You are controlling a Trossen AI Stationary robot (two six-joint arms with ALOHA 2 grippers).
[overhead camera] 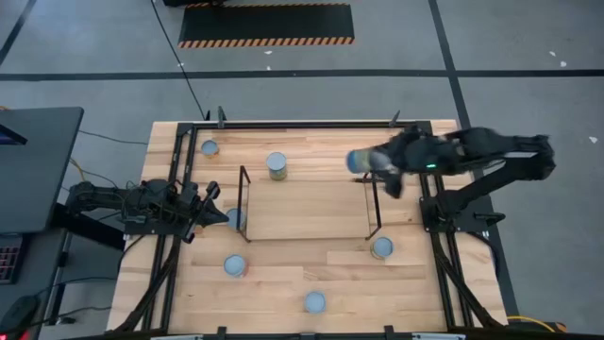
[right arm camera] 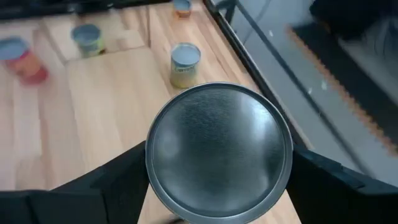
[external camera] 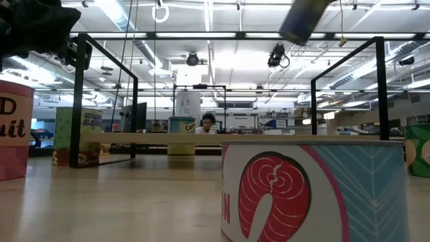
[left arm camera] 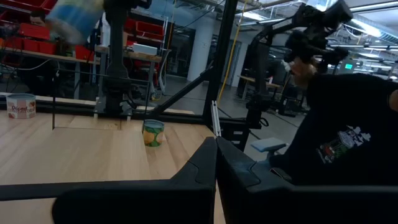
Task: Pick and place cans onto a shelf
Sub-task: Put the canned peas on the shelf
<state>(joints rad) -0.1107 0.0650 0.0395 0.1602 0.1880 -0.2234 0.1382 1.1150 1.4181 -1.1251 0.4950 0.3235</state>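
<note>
The shelf (overhead camera: 307, 208), a light-wood board with black wire frames at its short ends, lies mid-table. My right gripper (overhead camera: 376, 162) is shut on a can (overhead camera: 361, 161) high above the shelf's far right corner. The can also shows tilted at the top of the low view (external camera: 302, 19). Other cans stand upright on the table: one (overhead camera: 276, 165) at the shelf's far edge, one (overhead camera: 209, 147) far left, one (overhead camera: 381, 247) near right. My left gripper (overhead camera: 215, 203) is shut and empty at the table's left, close to a can (overhead camera: 236, 219) by the shelf's left end. My right gripper pinches the can by two opposite sides of its wall, one finger (right arm camera: 118, 183) on each side. The can's silvery round end (right arm camera: 217, 152) faces the wrist camera. The can is lifted clear of the table and shelf and is tilted.
Two more cans (overhead camera: 235, 266) (overhead camera: 314, 302) stand near the table's front edge; the latter, with a salmon label, fills the low view's foreground (external camera: 316, 191). The black table frame (overhead camera: 415, 208) runs along both sides. A person (left arm camera: 354, 130) stands beyond the table.
</note>
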